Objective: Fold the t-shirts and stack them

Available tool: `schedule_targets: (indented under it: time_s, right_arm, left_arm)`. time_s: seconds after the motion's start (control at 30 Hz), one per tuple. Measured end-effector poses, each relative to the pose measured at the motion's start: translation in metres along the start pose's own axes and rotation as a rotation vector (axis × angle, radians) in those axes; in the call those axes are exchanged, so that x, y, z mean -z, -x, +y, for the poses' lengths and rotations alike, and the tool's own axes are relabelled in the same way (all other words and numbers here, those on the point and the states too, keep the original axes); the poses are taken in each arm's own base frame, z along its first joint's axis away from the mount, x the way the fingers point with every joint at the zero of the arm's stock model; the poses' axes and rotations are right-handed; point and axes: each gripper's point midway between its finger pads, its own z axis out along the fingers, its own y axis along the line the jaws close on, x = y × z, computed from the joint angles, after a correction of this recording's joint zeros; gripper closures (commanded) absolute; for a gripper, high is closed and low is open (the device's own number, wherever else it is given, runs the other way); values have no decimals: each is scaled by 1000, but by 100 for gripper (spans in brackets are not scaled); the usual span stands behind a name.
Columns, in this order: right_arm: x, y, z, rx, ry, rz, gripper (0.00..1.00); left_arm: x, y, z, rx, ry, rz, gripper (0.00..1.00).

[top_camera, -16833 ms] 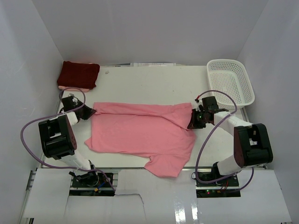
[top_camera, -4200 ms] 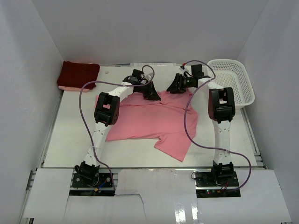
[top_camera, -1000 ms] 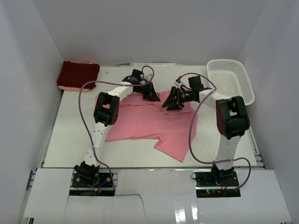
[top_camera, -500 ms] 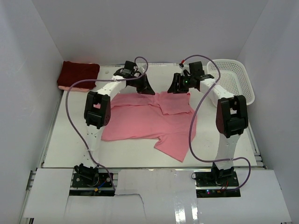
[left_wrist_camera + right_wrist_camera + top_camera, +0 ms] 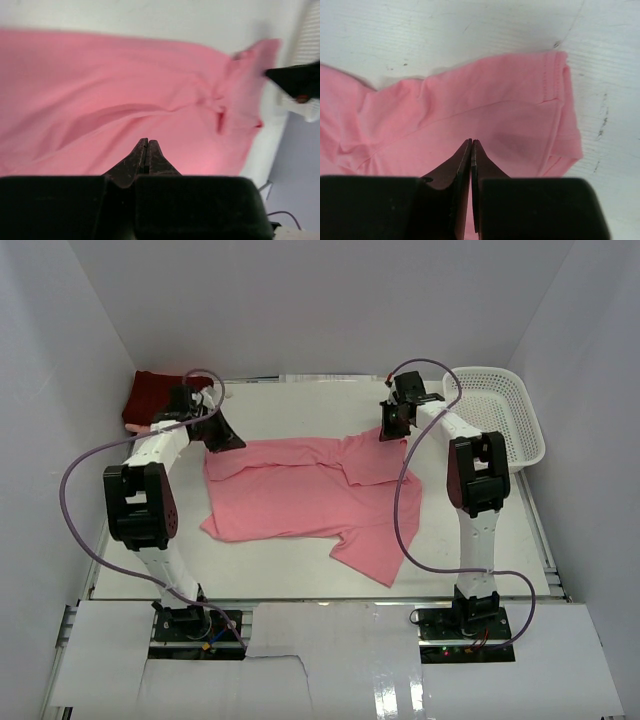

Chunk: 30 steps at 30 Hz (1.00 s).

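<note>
The salmon pink t-shirt (image 5: 300,490) lies spread across the middle of the table (image 5: 300,405), with one sleeve trailing toward the near edge. My left gripper (image 5: 225,440) is shut at its far left corner; in the left wrist view the closed tips (image 5: 146,141) hover above the pink cloth (image 5: 100,90). At the far right sleeve, my right gripper (image 5: 390,432) is shut, its tips (image 5: 471,141) pressed into the sleeve (image 5: 470,110). The dark maroon t-shirt (image 5: 148,400) sits folded in the back left corner, partly hidden by the left arm.
A white mesh basket (image 5: 495,415) stands at the back right, just beyond the right arm. White walls enclose the table on three sides. Purple cables loop from both arms over the table's sides.
My left gripper has swung left along the far edge, and the shirt's left corner has stretched left with it. My right gripper has shifted to the far right sleeve and closed there.
</note>
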Motion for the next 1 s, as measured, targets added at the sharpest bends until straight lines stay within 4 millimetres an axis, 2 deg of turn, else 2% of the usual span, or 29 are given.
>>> schedule_targets:
  time_s: [0.03, 0.1, 0.17, 0.23, 0.63, 1.0]
  right_arm:
    - [0, 2, -3, 2, -16, -5, 92]
    - [-1, 6, -6, 6, -37, -13, 92]
    - [-1, 8, -9, 7, -54, -19, 92]
    - [-3, 9, -11, 8, -63, -20, 92]
    - [-20, -3, -27, -11, -88, 19, 92]
    - [-23, 10, -39, -25, -115, 2, 92]
  left_arm:
    - [-9, -15, 20, 26, 60, 35, 100]
    - [-21, -40, 45, 46, 143, 100, 100]
    - [-29, -55, 59, 46, 198, 143, 100]
    - [-33, -61, 65, 34, 231, 159, 100]
    - [-31, -56, 95, -3, 387, 134, 100]
    - [-32, -42, 118, -12, 515, 97, 100]
